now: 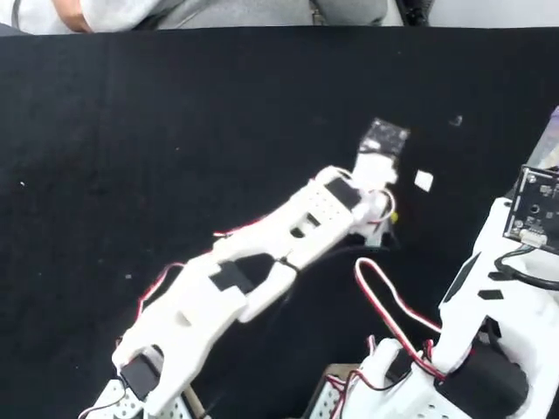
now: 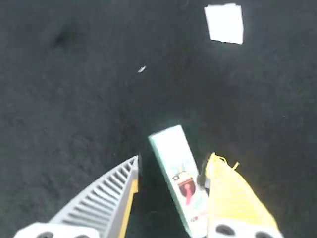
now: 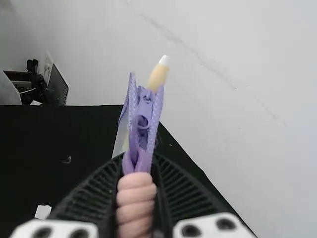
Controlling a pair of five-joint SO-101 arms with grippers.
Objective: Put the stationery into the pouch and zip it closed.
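**Left end effector straddles an eraser; the right one holds the pouch aloft**

Nearest the lens in the left wrist view, the left end effector [image 2: 176,159] has its two fingers spread apart. They stand on either side of a small white-and-green block, probably an eraser [image 2: 181,181]. The block lies flat on the black tabletop [image 1: 175,131], right of the middle, and sits just beside the yellow finger, well clear of the grey one. That straddling stance reads as the set-up for a pinch, with nothing gripped yet.

A white scrap [image 2: 225,23] lies on the cloth farther toward the right edge, well apart from the eraser.

At the right edge, the right end effector [image 3: 137,158] is clamped on the zip end of the lilac pouch [image 3: 141,119], with a pink coiled cord [image 3: 134,198] between its fingers. It holds the pouch upright in the air, most likely to offer the mouth for loading. A pale yellow tip [image 3: 157,74] pokes from the top, so one item seems to be inside. Whether the zip is open cannot be told.
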